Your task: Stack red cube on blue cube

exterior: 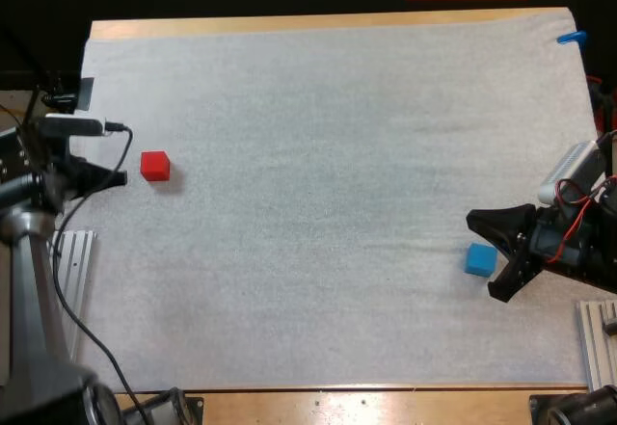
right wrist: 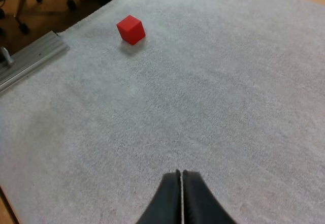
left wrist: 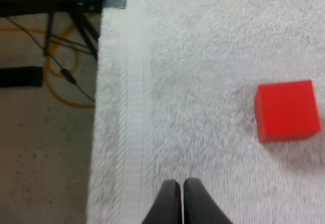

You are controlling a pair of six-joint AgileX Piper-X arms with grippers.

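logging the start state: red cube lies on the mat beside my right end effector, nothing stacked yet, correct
One slip: the red cube lies on the mat beside the left end effector, not the right, as the high view shows. Nothing is stacked yet.

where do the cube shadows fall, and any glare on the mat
High view: white mat evenly lit, no glare; red cube and blue cube throw only faint, short shadows. Left wrist view: a soft grey shadow hugs the red cube's base. Right wrist view: a small soft shadow beside the red cube, no glare.
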